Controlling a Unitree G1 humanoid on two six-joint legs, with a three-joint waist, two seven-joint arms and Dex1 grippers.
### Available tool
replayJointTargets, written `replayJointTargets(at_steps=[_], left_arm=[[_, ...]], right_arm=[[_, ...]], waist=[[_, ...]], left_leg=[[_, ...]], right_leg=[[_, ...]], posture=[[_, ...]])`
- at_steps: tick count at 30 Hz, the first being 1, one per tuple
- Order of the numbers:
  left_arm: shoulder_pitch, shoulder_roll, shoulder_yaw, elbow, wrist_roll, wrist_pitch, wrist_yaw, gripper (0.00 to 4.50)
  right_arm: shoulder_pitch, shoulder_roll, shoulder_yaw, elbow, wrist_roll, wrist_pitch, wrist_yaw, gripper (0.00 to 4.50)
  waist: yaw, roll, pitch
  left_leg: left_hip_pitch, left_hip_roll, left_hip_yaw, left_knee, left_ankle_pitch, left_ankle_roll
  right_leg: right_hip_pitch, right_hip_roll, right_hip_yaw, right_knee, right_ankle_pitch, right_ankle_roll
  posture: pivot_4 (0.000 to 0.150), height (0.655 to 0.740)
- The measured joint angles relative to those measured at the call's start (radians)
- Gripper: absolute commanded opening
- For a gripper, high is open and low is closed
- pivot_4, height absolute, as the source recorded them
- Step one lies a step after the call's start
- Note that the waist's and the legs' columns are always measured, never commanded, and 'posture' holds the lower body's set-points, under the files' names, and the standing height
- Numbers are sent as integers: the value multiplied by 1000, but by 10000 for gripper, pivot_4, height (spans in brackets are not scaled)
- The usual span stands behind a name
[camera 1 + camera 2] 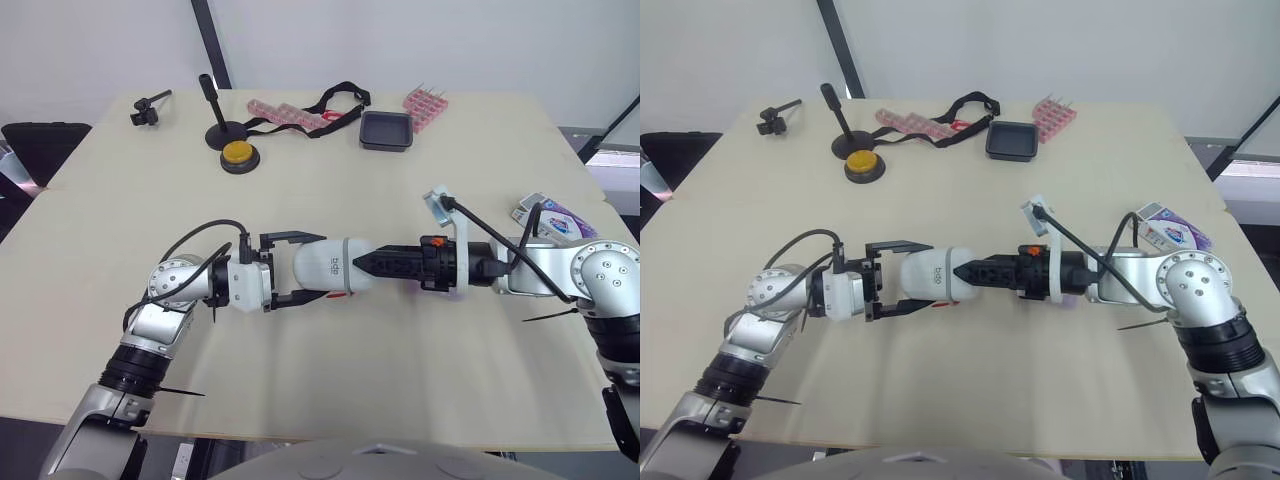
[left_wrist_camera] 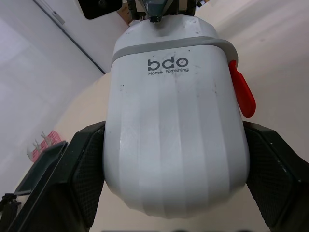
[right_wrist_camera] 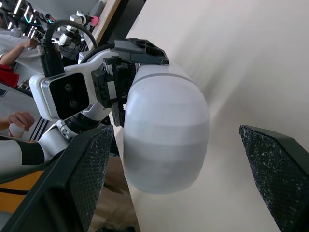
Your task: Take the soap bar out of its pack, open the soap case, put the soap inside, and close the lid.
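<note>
The white soap case (image 1: 322,266), marked "bdo", lies on its side just above the table (image 1: 330,390) near the front middle, its lid down and a small red tab (image 2: 241,90) on one side. My left gripper (image 1: 292,268) is shut on the soap case, one finger (image 2: 82,183) pressed on each side. From the right, my right gripper (image 1: 366,265) points at the case's far end; it is open, its fingers (image 3: 91,169) spread wide around that end (image 3: 164,140) without pressing on it. The purple and white soap pack (image 1: 552,216) lies near the table's right edge.
At the back of the table stand a black tray (image 1: 386,130), pink clips (image 1: 426,107), a black strap (image 1: 338,100) over pink packs (image 1: 282,114), a yellow button (image 1: 239,155), a black stand (image 1: 220,128) and a small clamp (image 1: 148,108). A person's hand (image 3: 17,121) shows in the right wrist view.
</note>
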Motion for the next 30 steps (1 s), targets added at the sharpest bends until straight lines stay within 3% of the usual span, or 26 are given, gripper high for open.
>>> replayJointTargets(at_steps=[22, 30], left_arm=[[-1, 0, -18, 0, -1, 20, 16, 37125], [-9, -2, -26, 11, 8, 13, 29, 36858]], right_arm=[[-21, 3, 22, 11, -17, 17, 18, 45000], [-22, 27, 30, 44, -22, 17, 17, 20698]], waist=[[-3, -1, 0], [-2, -1, 0]], left_leg=[[-1, 0, 0, -1, 0, -1], [-1, 0, 0, -1, 0, -1]], right_leg=[[0, 0, 0, 0, 0, 1], [0, 0, 0, 0, 0, 1]], posture=[[1500, 7291], [1500, 7291]])
